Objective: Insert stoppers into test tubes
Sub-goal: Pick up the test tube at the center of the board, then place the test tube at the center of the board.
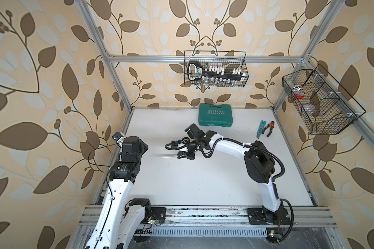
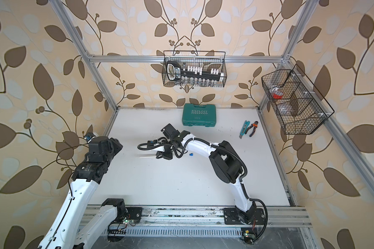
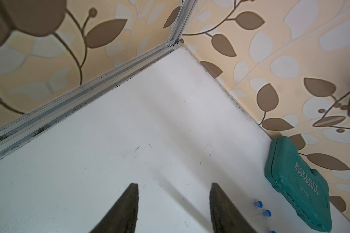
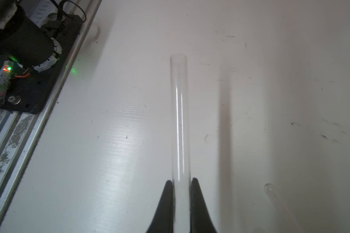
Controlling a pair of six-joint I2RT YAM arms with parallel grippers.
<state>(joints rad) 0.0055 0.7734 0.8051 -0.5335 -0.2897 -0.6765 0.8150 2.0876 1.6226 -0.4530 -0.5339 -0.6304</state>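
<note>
The only word I can read from here is "EXPLOIT", in pale capital letters on the lid of the green plastic case (image 1: 216, 115) (image 2: 198, 114). It shows in both top views and again, turned sideways, in the left wrist view (image 3: 297, 185). Right under the word runs a row of small pale arrowheads, and below that a short line of print too small to make out. The black tool (image 1: 194, 71) lying in the wire basket (image 1: 244, 71) carries a light label, but its lettering is too blurred to read.
</note>
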